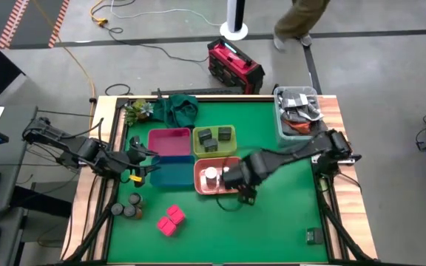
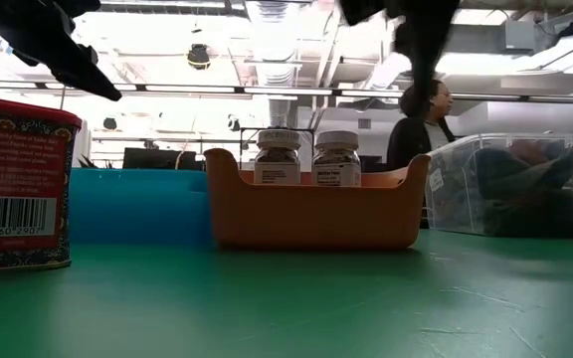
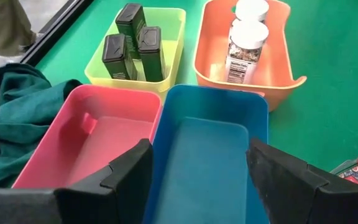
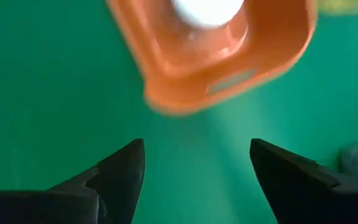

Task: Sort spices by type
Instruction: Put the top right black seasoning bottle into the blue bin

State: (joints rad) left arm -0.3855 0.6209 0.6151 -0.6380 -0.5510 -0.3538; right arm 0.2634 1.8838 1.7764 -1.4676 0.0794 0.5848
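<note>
Left gripper (image 1: 148, 164) poised over the blue bin (image 1: 173, 176), fingers parted partway, holding nothing; blue bin (image 3: 210, 149) seen between them in the left wrist view. Just beside: pink bin (image 1: 170, 142), likewise bare inside. Beyond: yellow-green bin (image 3: 143, 46) with three dark grey square jars (image 3: 133, 42) standing upright. Green cloth (image 1: 176, 109) bunched at the far edge of the table (image 1: 287, 214), against the pink bin; small plant sprig (image 1: 137, 109) next to it. Near the left front of the table: grey round jars (image 1: 128, 207) clustered together, bright pink square packets (image 1: 171, 219) just to their right, both outside any bin. In the low view, a red tin (image 2: 18, 184) stands close at the left, hiding part of the blue bin.

Centre: orange bin (image 1: 214, 178) holding two white-topped round jars (image 2: 306, 157), upright, side by side. Right gripper (image 1: 245, 193) just off the near right corner of the orange bin, fingers spread wide, nothing between them, bare green table beneath. Right arm crosses over the orange bin's right edge in the high view.

Far right: clear tub (image 1: 296, 111) of dark clutter at the table's far corner. Person (image 2: 421, 124) visible behind the table. Red toolbox (image 1: 234, 65) on the floor beyond.
</note>
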